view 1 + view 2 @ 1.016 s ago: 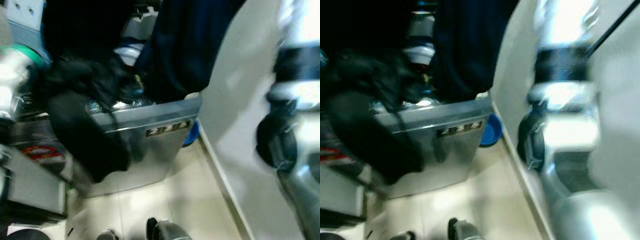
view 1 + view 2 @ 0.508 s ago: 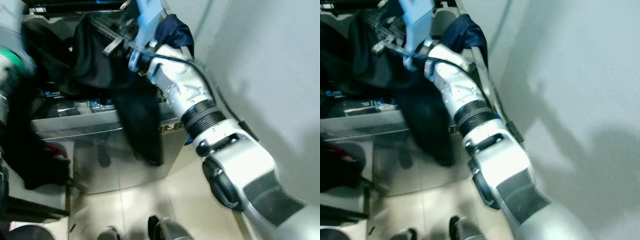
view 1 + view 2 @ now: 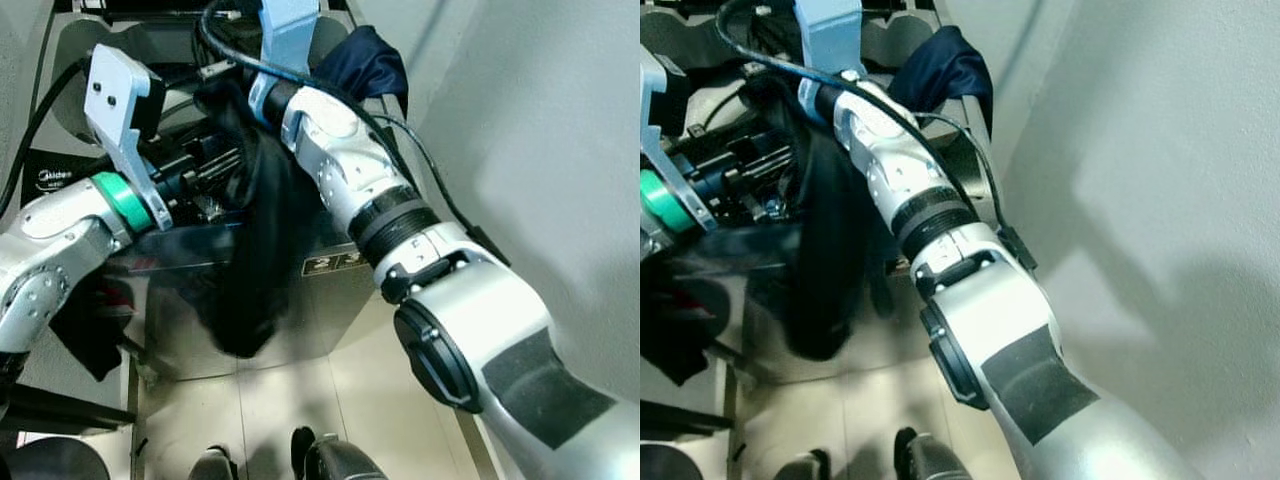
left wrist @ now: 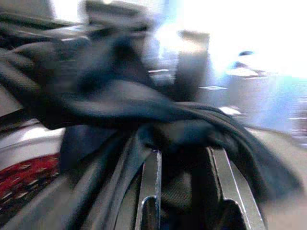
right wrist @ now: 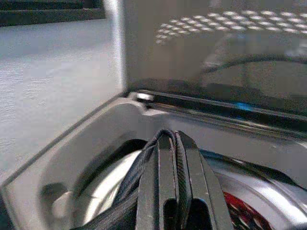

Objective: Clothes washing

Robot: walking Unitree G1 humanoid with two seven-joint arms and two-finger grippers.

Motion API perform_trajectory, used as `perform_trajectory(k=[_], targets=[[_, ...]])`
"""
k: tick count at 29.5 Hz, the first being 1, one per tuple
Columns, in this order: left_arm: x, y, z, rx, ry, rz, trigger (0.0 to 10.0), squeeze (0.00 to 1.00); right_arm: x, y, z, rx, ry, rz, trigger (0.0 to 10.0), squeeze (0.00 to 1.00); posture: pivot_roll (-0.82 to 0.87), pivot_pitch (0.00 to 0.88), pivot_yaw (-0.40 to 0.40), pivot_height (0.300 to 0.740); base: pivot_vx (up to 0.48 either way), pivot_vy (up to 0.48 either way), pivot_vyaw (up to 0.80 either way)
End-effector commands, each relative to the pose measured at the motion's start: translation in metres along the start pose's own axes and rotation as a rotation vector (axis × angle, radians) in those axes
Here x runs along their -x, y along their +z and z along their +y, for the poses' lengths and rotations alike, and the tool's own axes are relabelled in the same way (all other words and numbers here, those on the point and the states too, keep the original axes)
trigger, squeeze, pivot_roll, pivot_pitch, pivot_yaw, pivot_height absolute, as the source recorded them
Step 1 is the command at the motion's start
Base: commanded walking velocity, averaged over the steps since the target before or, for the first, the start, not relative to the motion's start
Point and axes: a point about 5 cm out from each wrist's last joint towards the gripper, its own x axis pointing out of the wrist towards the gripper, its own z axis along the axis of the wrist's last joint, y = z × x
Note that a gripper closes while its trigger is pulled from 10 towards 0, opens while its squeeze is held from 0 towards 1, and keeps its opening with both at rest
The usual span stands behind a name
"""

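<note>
Left gripper (image 3: 215, 170) fingertips buried in dark garment (image 3: 262, 250); left wrist view blurred — motion.
</note>
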Motion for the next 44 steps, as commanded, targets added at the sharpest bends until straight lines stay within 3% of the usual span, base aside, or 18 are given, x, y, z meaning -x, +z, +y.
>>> perform_trajectory(k=[1,3,5,6,11,13,15,21,22,24,26,28,30,34,37,38,41,44], targets=[[-0.008,0.005,-0.03,0.017,-0.174,-0.047,10.0,0.0,-0.003,0.0,0.009,-0.003,0.0,0.007,10.0,0.0,0.11,0.163,-0.054,0.74,0.0,0.0,0.0],[-0.008,0.003,-0.037,0.024,-0.193,-0.049,10.0,0.0,-0.004,0.001,0.006,0.004,-0.059,0.001,10.0,0.0,0.11,0.163,-0.054,0.74,0.0,0.0,0.0],[-0.012,-0.006,-0.034,-0.052,-0.044,-0.024,10.0,0.0,-0.005,0.004,0.005,0.045,-0.109,0.0,10.0,0.0,0.11,0.165,-0.056,0.74,0.0,0.0,0.0],[-0.012,-0.006,-0.034,-0.052,-0.044,-0.024,10.0,0.0,-0.005,0.004,0.005,0.045,-0.109,0.0,10.0,0.0,0.11,0.165,-0.056,0.74,0.0,0.0,0.0],[0.001,-0.013,-0.003,-0.141,0.436,0.093,10.0,0.0,-0.001,-0.023,0.016,0.149,-0.007,0.12,10.0,0.0,0.11,0.169,-0.053,0.74,0.0,0.0,0.0],[0.004,-0.013,0.003,-0.145,0.492,0.107,10.0,0.0,0.0,-0.026,0.017,0.16,0.003,0.13,10.0,0.0,0.11,0.169,-0.053,0.74,0.0,0.0,0.0],[0.017,-0.009,0.029,-0.136,0.676,0.098,10.0,0.0,0.003,-0.031,0.019,0.188,0.055,0.137,10.0,0.0,0.11,0.169,-0.05,0.74,0.0,0.0,0.0],[0.024,-0.004,0.044,-0.062,0.748,0.071,10.0,0.0,0.003,-0.03,0.019,0.185,0.087,0.124,10.0,0.0,0.11,0.165,-0.047,0.74,0.0,0.0,0.0],[0.023,-0.002,0.051,0.17,0.775,-0.015,10.0,0.0,0.003,-0.027,0.021,0.186,0.128,0.103,10.0,0.0,0.11,0.157,-0.042,0.74,0.0,0.0,0.0],[0.024,0.0,0.055,0.194,0.806,-0.039,10.0,0.0,0.003,-0.026,0.022,0.182,0.143,0.094,10.0,0.0,0.11,0.157,-0.042,0.74,0.0,0.0,0.0],[0.029,0.003,0.062,0.146,0.885,-0.042,10.0,0.0,0.002,-0.025,0.023,0.181,0.158,0.082,10.0,0.0,0.11,0.152,-0.044,0.74,0.0,0.0,0.0],[0.033,0.007,0.069,0.005,0.951,-0.008,10.0,0.0,0.003,-0.024,0.023,0.183,0.164,0.074,10.0,0.0,0.12,0.15,-0.044,0.74,0.0,0.0,0.0],[0.033,0.007,0.069,0.005,0.951,-0.008,10.0,0.0,0.003,-0.024,0.023,0.183,0.164,0.074,10.0,0.0,0.12,0.15,-0.044,0.74,0.0,0.0,0.0],[0.02,0.002,0.046,-0.038,0.626,0.097,10.0,0.0,0.004,-0.027,0.017,0.177,0.113,0.074,10.0,0.0,0.12,0.142,-0.043,0.74,0.0,0.0,0.0],[0.02,0.0,0.047,-0.021,0.646,0.106,10.0,0.0,0.005,-0.028,0.015,0.166,0.104,0.073,10.0,0.0,0.12,0.142,-0.043,0.74,0.0,0.0,0.0],[0.02,0.001,0.049,-0.015,0.667,0.105,10.0,0.0,0.005,-0.028,0.015,0.152,0.107,0.078,10.0,1.0,0.12,0.141,-0.045,0.74,0.0,0.0,0.0],[0.02,0.002,0.052,-0.008,0.689,0.1,10.0,0.0,0.005,-0.029,0.015,0.144,0.117,0.082,10.0,1.0,0.12,0.14,-0.046,0.74,0.0,0.0,0.0],[0.019,0.004,0.054,0.106,0.709,0.049,10.0,0.0,0.005,-0.029,0.017,0.132,0.158,0.095,10.0,1.0,0.12,0.137,-0.045,0.74,0.0,0.0,0.0]])
